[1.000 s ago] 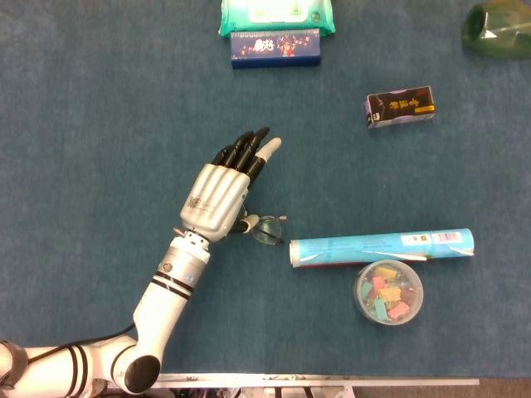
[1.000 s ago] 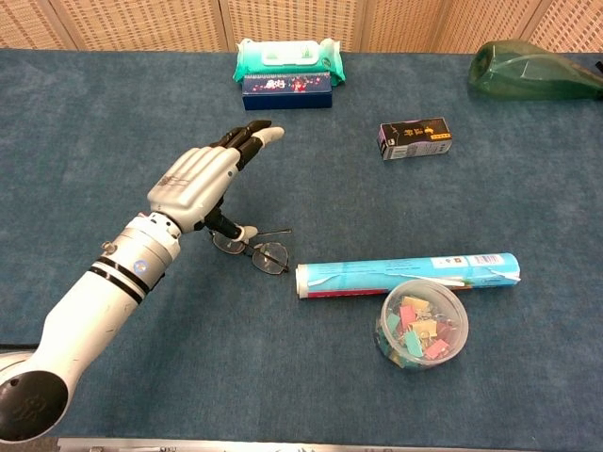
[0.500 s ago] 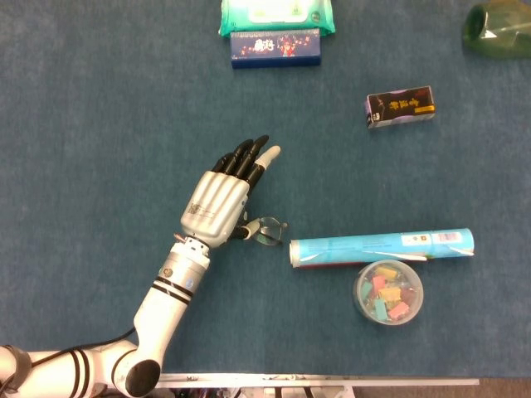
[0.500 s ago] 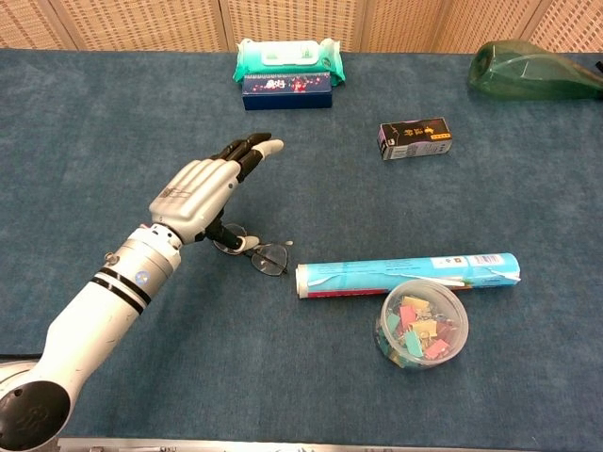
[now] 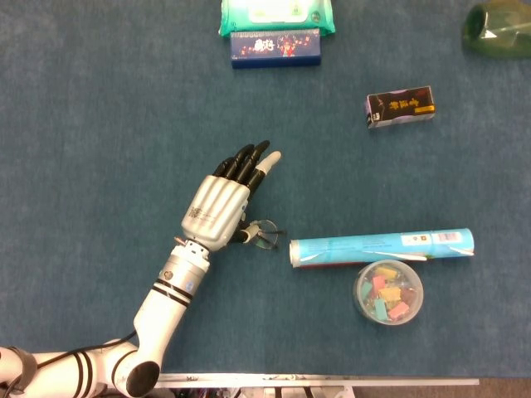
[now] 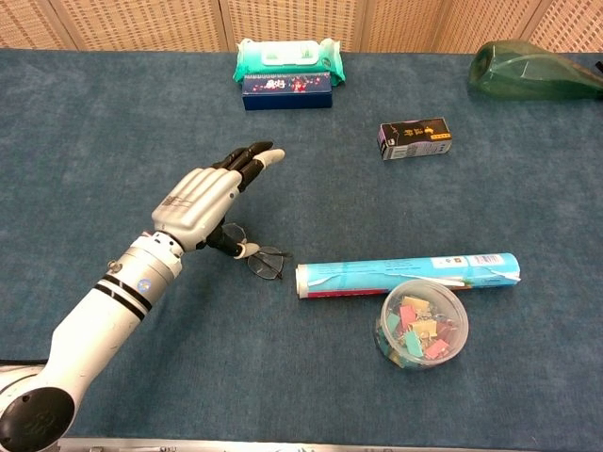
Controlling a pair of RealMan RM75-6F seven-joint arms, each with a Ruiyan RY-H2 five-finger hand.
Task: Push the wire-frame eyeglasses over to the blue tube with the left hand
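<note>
The left hand (image 5: 220, 209) (image 6: 200, 201) hovers flat above the blue cloth table (image 5: 99, 149) (image 6: 85, 141), fingers (image 5: 247, 162) (image 6: 247, 156) extended together and pointing away and to the right, grasping nothing; the thumb reaches down beneath the palm toward the wire-frame eyeglasses (image 5: 261, 233) (image 6: 252, 254). The eyeglasses lie on the table partly under the hand's right edge, one lens showing just beside the thumb; whether thumb and frame touch cannot be told. The blue tube (image 5: 382, 246) (image 6: 408, 274) lies on its side near the eyeglasses, to their right, with a narrow gap between them. A clear tub of coloured clips (image 5: 388, 291) (image 6: 422, 323) sits just beside the tube's near side. Farther off are a small dark box (image 5: 401, 108) (image 6: 415, 137), a green wipes pack (image 5: 277, 14) (image 6: 287, 57) with a dark blue box (image 5: 275, 46) (image 6: 286, 92) against it, and a green bottle (image 5: 497, 28) (image 6: 532, 68). The right hand does not appear.
</note>
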